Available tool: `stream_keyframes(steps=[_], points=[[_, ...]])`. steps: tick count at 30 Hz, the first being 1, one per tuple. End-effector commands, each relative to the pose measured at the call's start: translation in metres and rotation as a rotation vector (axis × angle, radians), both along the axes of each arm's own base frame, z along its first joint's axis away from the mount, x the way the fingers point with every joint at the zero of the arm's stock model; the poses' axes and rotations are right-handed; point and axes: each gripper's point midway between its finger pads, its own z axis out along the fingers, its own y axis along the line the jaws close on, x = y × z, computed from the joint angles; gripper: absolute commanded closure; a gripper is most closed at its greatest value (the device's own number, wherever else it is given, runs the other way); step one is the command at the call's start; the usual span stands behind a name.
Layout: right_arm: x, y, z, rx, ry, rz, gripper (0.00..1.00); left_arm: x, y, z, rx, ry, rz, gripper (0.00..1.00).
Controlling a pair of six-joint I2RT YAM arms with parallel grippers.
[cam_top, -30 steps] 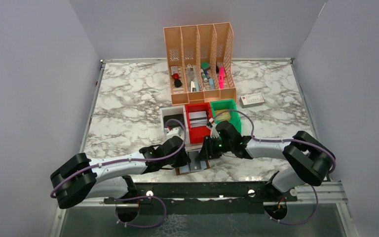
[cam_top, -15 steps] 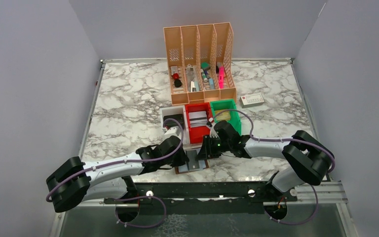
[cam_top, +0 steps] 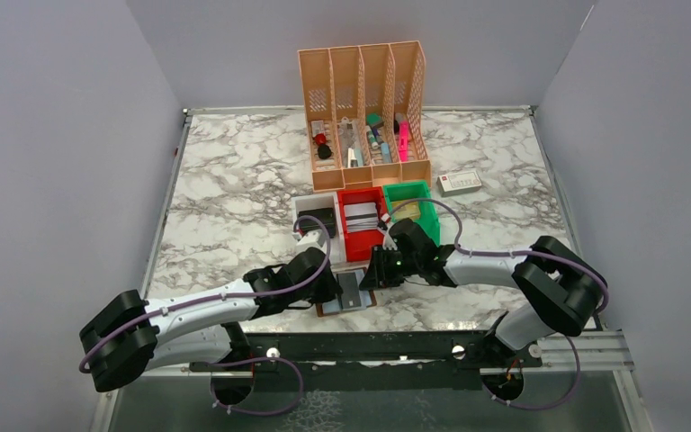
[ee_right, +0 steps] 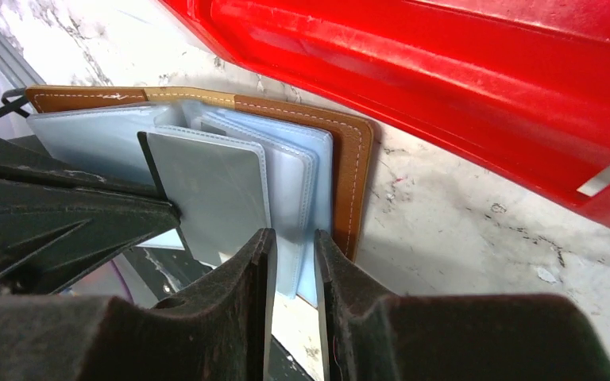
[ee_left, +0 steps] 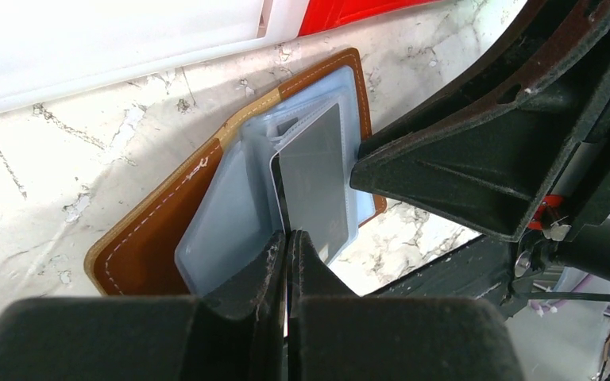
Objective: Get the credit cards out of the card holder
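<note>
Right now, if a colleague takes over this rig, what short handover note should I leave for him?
Left gripper: jaws shut on the edge of a grey plastic card, not yet free of the open brown leather card holder.
Right gripper: jaws narrowly apart around the holder's clear plastic sleeves; firm grip unclear.
Holder lies on the marble table, beside the red plastic bin.
Done: holder open, one card pinched. Left: pull it out, then any others.

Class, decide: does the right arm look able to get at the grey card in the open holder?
Probably yes, though crowded. The card lies exposed in the holder, right beside the right end effector, whose jaws straddle the clear sleeves. The left end effector pinches the card's edge.
</note>
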Motion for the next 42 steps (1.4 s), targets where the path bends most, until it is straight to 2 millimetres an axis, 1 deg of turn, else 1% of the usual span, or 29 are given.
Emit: stream_keyframes(steps=[1,8,10,13,18,20,21,23,26,28,31,34,36,39,42], points=[[-0.003,-0.023,-0.029,-0.144,0.026,-0.036,0.7,0.003,0.011,-0.003,0.035,-0.019,0.018,0.95],[-0.001,-0.021,-0.028,-0.143,0.025,-0.032,0.71,0.004,0.011,-0.003,0.032,-0.023,0.021,0.94],[-0.001,-0.019,-0.024,-0.131,0.022,-0.027,0.71,0.005,0.012,-0.003,0.035,-0.023,0.021,0.92],[0.001,-0.012,-0.008,-0.076,-0.011,-0.007,0.71,0.004,0.012,-0.005,0.037,-0.019,0.018,0.92],[0.003,0.012,0.035,0.075,-0.082,0.074,0.7,0.005,0.012,-0.006,0.043,-0.015,0.016,0.91],[0.004,0.019,0.05,0.119,-0.104,0.097,0.69,0.005,0.012,-0.007,0.047,-0.014,0.014,0.91],[0.005,0.023,0.055,0.134,-0.112,0.106,0.68,0.005,0.012,-0.008,0.047,-0.012,0.016,0.91],[0.006,0.03,0.059,0.155,-0.114,0.124,0.66,0.005,0.012,-0.008,0.046,-0.011,0.017,0.91],[0.006,0.036,0.052,0.154,-0.091,0.136,0.66,0.005,0.011,-0.007,0.04,-0.012,0.017,0.9],[0.007,0.038,0.043,0.139,-0.077,0.126,0.66,0.005,0.01,-0.007,0.04,-0.011,0.015,0.9],[0.008,0.034,0.026,0.088,-0.051,0.111,0.65,0.004,0.01,-0.007,0.039,-0.011,0.015,0.9],[0.002,0.031,0.011,0.066,-0.017,0.118,0.65,0.004,0.011,-0.009,0.041,-0.008,0.012,0.88],[-0.002,0.029,0.005,0.06,0.004,0.116,0.65,0.004,0.01,-0.008,0.038,-0.008,0.01,0.86],[-0.002,0.023,-0.005,0.024,0.016,0.097,0.67,0.003,0.007,-0.009,0.033,-0.001,0.003,0.84],[-0.004,0.021,-0.008,0.017,0.026,0.096,0.7,0.002,0.006,-0.011,0.025,0.009,0.002,0.82]])
